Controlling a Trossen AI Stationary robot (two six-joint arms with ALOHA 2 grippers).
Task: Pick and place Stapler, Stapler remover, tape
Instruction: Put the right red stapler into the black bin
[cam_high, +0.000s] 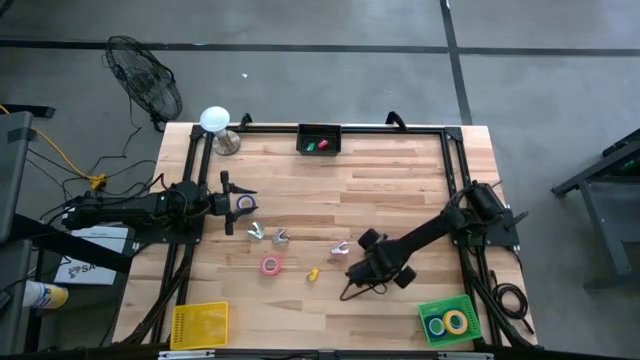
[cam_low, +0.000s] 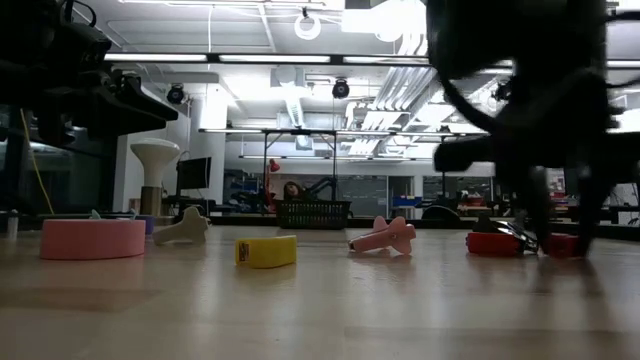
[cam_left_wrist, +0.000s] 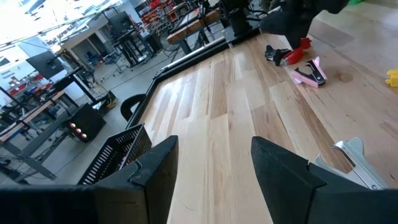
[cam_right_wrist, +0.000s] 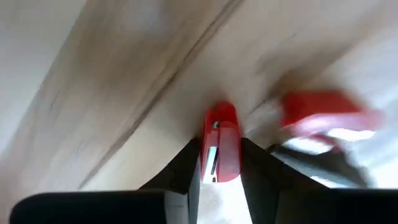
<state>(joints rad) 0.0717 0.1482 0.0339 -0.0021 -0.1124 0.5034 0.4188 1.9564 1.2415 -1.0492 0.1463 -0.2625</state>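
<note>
My right gripper (cam_high: 358, 272) is low over the table's near middle, shut on a red stapler (cam_right_wrist: 221, 144). A second red piece (cam_right_wrist: 320, 111) lies just beside it. The pink stapler remover (cam_high: 341, 248) lies flat nearby. A pink tape roll (cam_high: 270, 265), a small yellow piece (cam_high: 312, 274) and two silver claw pieces (cam_high: 267, 235) rest on the wood. My left gripper (cam_high: 232, 203) is open at the left side, level, beside a purplish-blue tape roll (cam_high: 246, 203). The left wrist view does not show this roll. Yellow and blue rolls lie in the green basket (cam_high: 470, 305). My right gripper pinches the red stapler's narrow body (cam_right_wrist: 219, 163) between its two fingers (cam_right_wrist: 186, 167), one on each long side. The fingers lie along it and come from above, slanting down. The stapler's free end (cam_right_wrist: 221, 117) sticks out past the fingertips. Whether it is lifted, I cannot tell.
A black basket (cam_high: 320, 151) holding red and green items stands at the far edge. A yellow basket (cam_high: 200, 324) is at the near left corner, and a white mushroom-shaped lamp (cam_high: 216, 122) at the far left. Bare wood lies across the table's middle and far right.
</note>
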